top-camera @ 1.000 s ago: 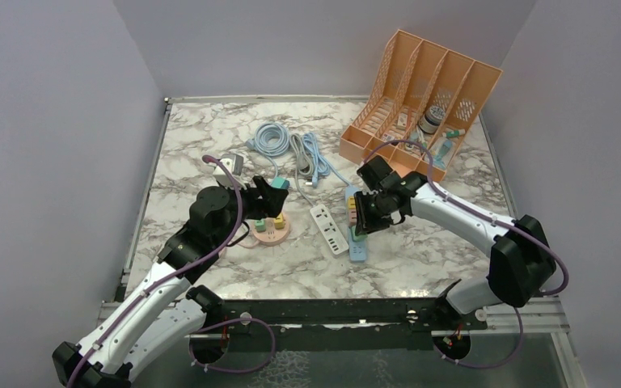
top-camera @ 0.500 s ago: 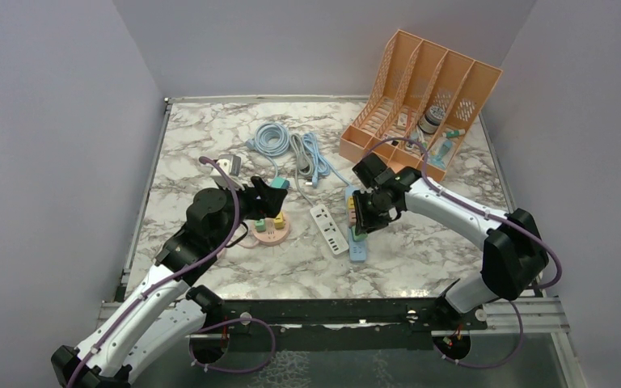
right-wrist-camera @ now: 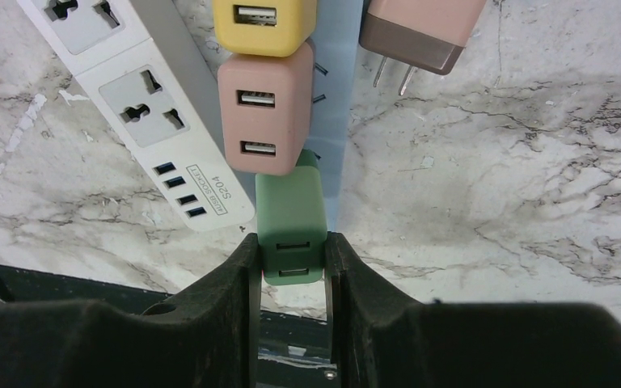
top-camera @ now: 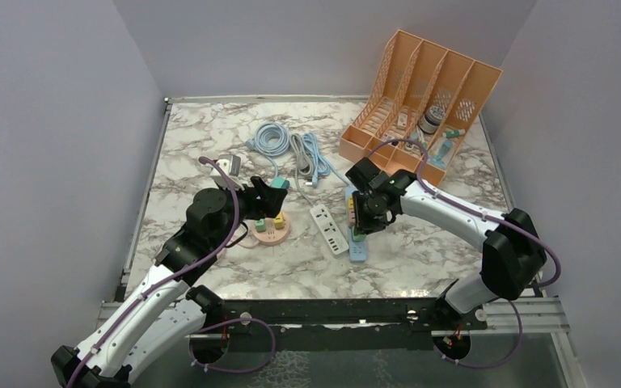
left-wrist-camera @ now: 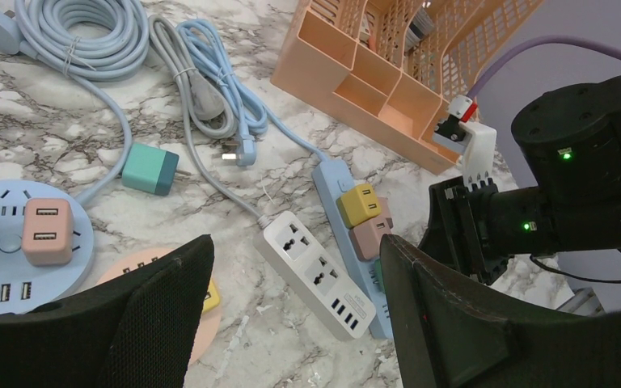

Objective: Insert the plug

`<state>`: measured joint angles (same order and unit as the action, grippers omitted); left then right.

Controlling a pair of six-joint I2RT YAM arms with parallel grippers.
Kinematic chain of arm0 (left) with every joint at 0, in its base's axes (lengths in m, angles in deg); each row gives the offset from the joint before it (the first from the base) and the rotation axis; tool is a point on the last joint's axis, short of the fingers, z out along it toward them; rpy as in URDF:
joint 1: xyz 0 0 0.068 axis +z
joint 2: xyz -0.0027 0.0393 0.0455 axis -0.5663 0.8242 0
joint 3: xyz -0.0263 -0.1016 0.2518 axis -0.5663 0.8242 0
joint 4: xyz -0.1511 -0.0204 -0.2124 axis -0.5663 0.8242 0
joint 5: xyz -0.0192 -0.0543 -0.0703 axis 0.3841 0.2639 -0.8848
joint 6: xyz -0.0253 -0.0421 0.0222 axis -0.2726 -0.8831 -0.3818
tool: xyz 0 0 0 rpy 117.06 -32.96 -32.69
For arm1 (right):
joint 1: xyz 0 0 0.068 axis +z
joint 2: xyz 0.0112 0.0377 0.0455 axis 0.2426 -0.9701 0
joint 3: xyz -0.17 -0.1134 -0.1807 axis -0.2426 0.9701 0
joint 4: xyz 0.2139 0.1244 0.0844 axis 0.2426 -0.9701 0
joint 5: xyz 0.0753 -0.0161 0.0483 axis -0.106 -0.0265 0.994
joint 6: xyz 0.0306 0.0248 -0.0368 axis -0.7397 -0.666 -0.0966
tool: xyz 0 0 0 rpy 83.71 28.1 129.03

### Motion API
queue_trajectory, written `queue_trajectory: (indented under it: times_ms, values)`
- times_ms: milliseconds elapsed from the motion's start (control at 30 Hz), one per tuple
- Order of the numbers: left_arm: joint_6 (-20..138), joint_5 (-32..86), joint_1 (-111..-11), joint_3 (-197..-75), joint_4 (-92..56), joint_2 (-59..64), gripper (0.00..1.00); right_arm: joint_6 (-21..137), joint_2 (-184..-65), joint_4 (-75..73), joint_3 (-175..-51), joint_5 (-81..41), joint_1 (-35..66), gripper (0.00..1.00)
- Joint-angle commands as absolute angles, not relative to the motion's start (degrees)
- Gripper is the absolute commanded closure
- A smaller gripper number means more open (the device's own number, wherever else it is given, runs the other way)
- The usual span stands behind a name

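A green plug [right-wrist-camera: 291, 214] with two USB ports sits between the fingers of my right gripper [right-wrist-camera: 291, 259], which is shut on it. It stands over the blue power strip [right-wrist-camera: 335, 121], right in front of a pink plug [right-wrist-camera: 265, 121] and a yellow plug [right-wrist-camera: 265, 20] seated in that strip. The green plug's prongs are hidden, so I cannot tell how deep it sits. From above, the right gripper [top-camera: 361, 220] hangs over the strip [top-camera: 358, 252]. My left gripper [left-wrist-camera: 291, 250] is open and empty left of the white power strip [left-wrist-camera: 314, 275].
A loose pink plug [right-wrist-camera: 420, 28] lies right of the blue strip. A round pink hub [top-camera: 269, 229] is under the left arm. Coiled cables [top-camera: 287, 145] lie at the back. An orange file organizer [top-camera: 420, 97] stands back right. A teal plug [left-wrist-camera: 149, 168] lies on the marble.
The right wrist has shifted slightly left, still holding the green plug over the blue strip. The left arm has barely moved.
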<state>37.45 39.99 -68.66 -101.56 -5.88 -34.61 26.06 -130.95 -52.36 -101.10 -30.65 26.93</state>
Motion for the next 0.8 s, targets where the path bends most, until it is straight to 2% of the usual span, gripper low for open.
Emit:
queue_trajectory:
  times_ms: [0, 767]
  values:
    - [37.19, 40.27, -68.33, -101.23, -6.79, -34.96, 0.23, 22.85, -133.57, -53.58, -100.12, -39.93, 28.18, 0.99]
    - [37.5, 40.09, -68.33, -101.58, -6.11, -35.26, 0.23, 17.78, -143.64, -50.41, -100.57, -43.87, 33.16, 0.99]
